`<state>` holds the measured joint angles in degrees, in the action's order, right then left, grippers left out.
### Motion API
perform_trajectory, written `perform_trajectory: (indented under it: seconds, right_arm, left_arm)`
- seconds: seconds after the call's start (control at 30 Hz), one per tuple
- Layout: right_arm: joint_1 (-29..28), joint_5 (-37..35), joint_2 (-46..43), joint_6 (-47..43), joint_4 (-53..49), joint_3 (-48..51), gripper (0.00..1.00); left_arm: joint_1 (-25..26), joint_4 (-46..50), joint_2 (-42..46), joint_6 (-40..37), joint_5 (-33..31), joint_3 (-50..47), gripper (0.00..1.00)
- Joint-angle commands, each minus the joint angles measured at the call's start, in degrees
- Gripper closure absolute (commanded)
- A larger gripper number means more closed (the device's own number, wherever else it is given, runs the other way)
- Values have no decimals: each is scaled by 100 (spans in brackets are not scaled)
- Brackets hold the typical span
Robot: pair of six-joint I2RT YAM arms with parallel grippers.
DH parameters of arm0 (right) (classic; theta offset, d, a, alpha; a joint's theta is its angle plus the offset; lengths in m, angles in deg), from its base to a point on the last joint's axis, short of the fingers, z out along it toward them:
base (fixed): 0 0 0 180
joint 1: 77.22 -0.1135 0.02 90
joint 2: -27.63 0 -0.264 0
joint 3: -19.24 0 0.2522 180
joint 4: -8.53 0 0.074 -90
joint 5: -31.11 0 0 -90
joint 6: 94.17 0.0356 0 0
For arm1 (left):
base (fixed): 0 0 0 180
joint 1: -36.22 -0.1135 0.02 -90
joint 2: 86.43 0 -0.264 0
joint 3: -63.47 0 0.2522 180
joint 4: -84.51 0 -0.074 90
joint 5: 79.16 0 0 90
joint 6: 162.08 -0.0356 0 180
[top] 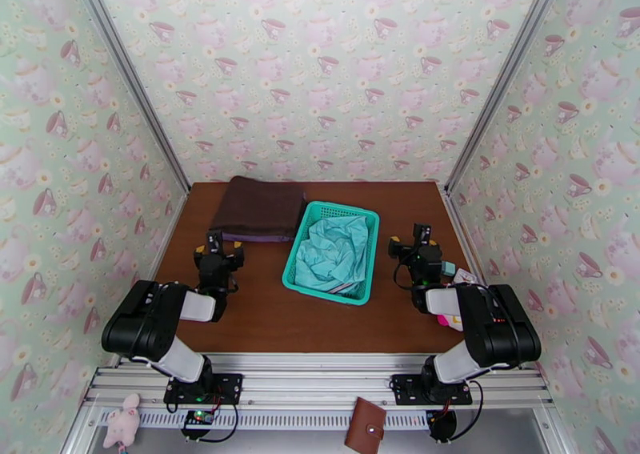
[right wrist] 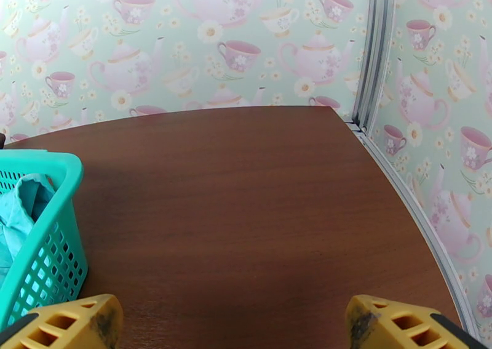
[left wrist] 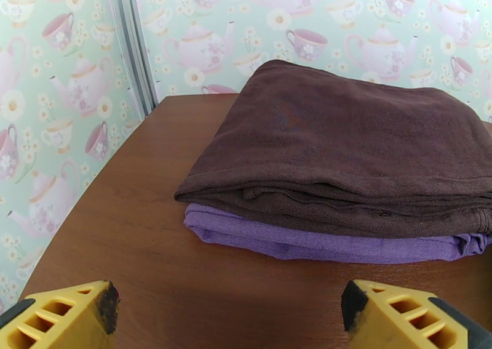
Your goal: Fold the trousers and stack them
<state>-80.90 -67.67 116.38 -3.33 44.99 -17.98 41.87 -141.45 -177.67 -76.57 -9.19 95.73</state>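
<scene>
Trousers [top: 336, 251] lie crumpled inside the blue-green basket [top: 340, 206], so they are not folded yet. Nearest, the left gripper [top: 225, 247] sits left of the basket and the right gripper [top: 408, 239] sits right of it. Both have jaws wide apart and hold nothing. I think the first job is getting the trousers out. A gripper should dip into the basket from above, pinch only cloth, not the basket wall, and lift high so no leg catches the rim. Then spread them flat on the bare table [top: 264, 319] in front of the basket. Behind the basket's left corner, a brown folded cloth [top: 260, 206] rests on a purple one [left wrist: 320, 242], likely the stacking spot.
</scene>
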Motion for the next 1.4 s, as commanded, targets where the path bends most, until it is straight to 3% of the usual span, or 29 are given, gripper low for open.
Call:
perform_trajectory:
  seconds: [0.0,0.1,0.2,0.27,0.3,0.4,0.47,0.57,0.7,0.8,0.97,1.1,1.37]
  right_arm:
    - [-18,-43,-31,80,-3,28,1]
    - [-18,-66,-42,78,46,58,0]
    - [-231,-933,-649,115,-247,143,1]
    - [-523,-1738,-1553,183,-958,132,0]
    - [-600,-1941,-2119,581,-1880,-76,1]
    - [-703,-1220,-3299,1338,-4292,-830,1]
    - [-796,-698,-3659,1721,-5709,-1352,1]
    - [-911,211,-4096,1932,-6518,-1372,1]
    - [-1167,589,-4797,2072,-6391,-671,1]
    - [-1187,876,-5157,2110,-5841,-196,1]
    - [-1213,738,-5508,2080,-5969,-102,1]
    - [-1212,720,-5639,2016,-6048,-110,1]
    - [-1213,1068,-5374,2026,-5920,-154,1]
  left_arm:
    - [-37,22,53,89,-1,110,0]
    - [-27,1,61,80,-56,101,0]
    - [31,193,332,8,-54,106,0]
    - [575,1078,798,-391,-1255,484,0]
    - [914,1513,1060,-662,-1607,698,0]
    - [1885,3233,1672,-811,-1707,1534,0]
    - [2506,5349,1735,-245,-1024,2668,0]
    - [3358,7123,1201,193,351,4145,0]
    - [4255,8576,-63,80,218,5746,0]
    - [4399,9734,-1143,133,118,7002,0]
    - [4429,10885,-2564,-5,-114,8296,0]
    - [4405,11054,-3154,33,-194,8562,0]
    - [4260,10875,-3624,217,425,8263,0]
